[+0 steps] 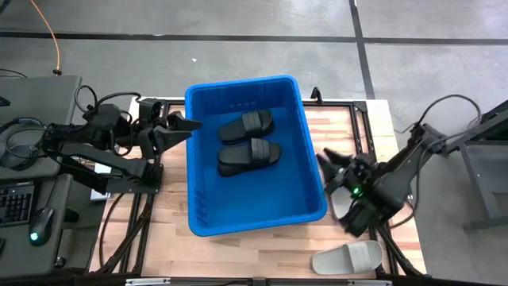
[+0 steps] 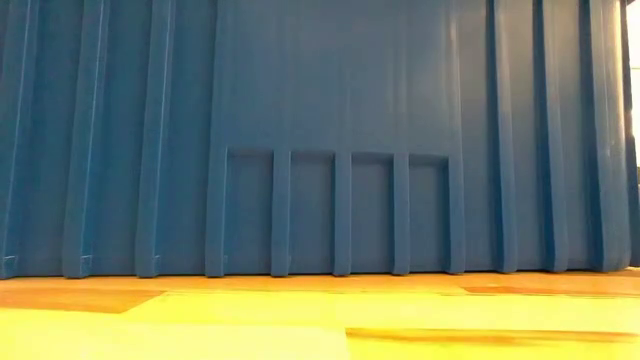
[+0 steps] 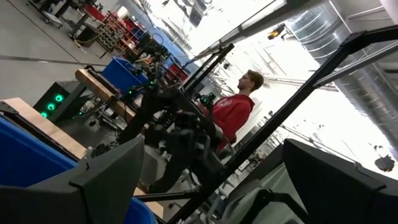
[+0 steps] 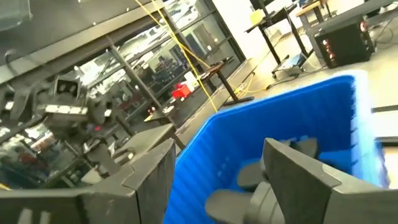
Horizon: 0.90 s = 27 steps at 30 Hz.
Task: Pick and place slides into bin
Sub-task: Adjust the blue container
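The blue bin stands mid-table; its ribbed wall fills the low view. Two black slides lie side by side on its floor, and they also show in the right wrist view. A light grey slide lies sole-down on the table near the front right corner. Another pale one shows partly under my right arm. My right gripper is open just outside the bin's right wall, pointing at the bin. My left gripper hangs open by the bin's far left corner.
Bare wooden table top lies to the right of the bin. A keyboard and a mouse sit off the table's left side. A person in a red top stands in the room beyond the table.
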Tool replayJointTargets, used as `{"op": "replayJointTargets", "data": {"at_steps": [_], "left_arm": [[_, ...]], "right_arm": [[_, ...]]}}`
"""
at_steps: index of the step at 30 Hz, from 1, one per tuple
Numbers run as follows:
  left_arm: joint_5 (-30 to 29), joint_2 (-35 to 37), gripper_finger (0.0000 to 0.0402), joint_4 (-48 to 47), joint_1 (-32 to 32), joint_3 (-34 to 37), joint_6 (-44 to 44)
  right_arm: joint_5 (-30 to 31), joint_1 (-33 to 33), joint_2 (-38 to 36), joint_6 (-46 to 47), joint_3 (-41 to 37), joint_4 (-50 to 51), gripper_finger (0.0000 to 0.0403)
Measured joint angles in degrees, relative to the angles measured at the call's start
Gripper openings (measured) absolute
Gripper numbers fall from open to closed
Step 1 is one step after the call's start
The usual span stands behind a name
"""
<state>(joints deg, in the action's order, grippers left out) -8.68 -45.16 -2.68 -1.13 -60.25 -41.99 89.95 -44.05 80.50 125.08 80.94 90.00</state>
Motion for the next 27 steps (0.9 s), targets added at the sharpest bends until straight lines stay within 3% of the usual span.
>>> {"op": "replayJointTargets", "data": {"at_steps": [6, 10, 13, 19, 27], "left_arm": [[-1.34, -0.49, 0.0372, 0.04, 0.0, 0.0, 0.01], [-1.43, -0.77, 0.0372, 0.1, 0.0, 0.0, -0.26], [-1.49, -0.92, 0.0372, -0.04, 0.0, 0.0, -0.27], [-3.86, -1.5, 0.0372, -0.2, 0.0, 0.0, -0.03], [-9.35, -1.6, 0.0372, -0.99, -0.01, 0.0, 1.33]], "right_arm": [[-3.03, -0.28, -10.28, 0.79, -9.67, -0.05, 0.0232], [-7.57, -0.84, -16.26, 9.07, -19.84, 0.03, 0.0234], [-6.47, -1.79, -19.59, 17.8, -28.24, -0.51, 0.0232], [-0.54, -2.12, -23.99, 17.41, -43.71, -18.43, 0.0234], [-0.49, -2.14, -22.94, 14.42, -59.73, -46.74, 0.0234]]}}
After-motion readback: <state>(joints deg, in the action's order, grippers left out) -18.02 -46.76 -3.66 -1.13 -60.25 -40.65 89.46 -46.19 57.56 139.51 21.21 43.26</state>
